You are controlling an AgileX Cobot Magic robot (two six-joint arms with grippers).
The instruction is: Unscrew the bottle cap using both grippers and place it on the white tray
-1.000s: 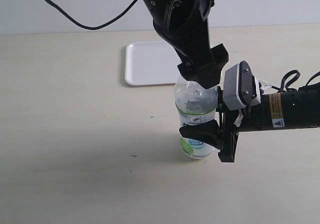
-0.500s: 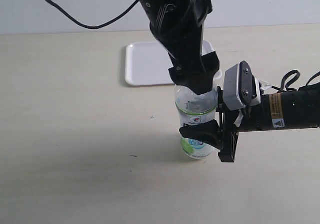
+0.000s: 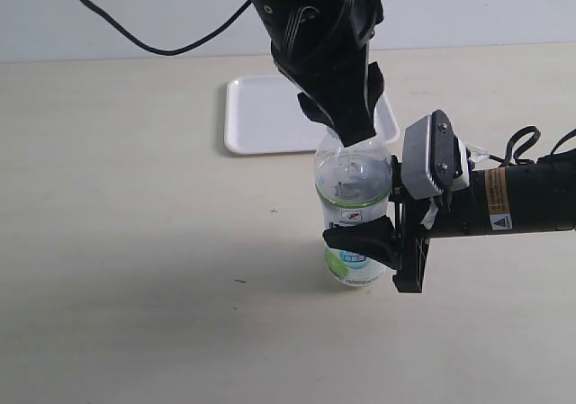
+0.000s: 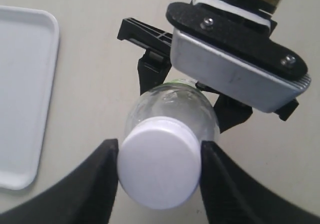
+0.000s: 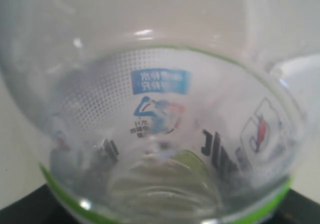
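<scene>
The clear bottle [image 3: 353, 202] stands upright on the table, its green and white label low on its body. My right gripper [image 3: 367, 242] comes in from the right and is shut on the bottle's lower part; in the right wrist view the bottle [image 5: 160, 114] fills the picture. My left gripper [image 3: 346, 127] comes down from above onto the bottle's top and hides the cap in the exterior view. In the left wrist view the white bottle cap [image 4: 159, 166] sits between the two black fingers [image 4: 102, 179], which press on both of its sides, so the left gripper [image 4: 159, 146] is shut on it.
The white tray [image 3: 261, 112] lies flat on the table behind the bottle, partly covered by the left arm, with nothing showing on its visible part; its rim [image 4: 47, 84] shows in the left wrist view. A black cable [image 3: 135, 35] hangs at the back left.
The left gripper was open a moment ago and has now closed on the cap. The bottle and the right gripper have not moved.
</scene>
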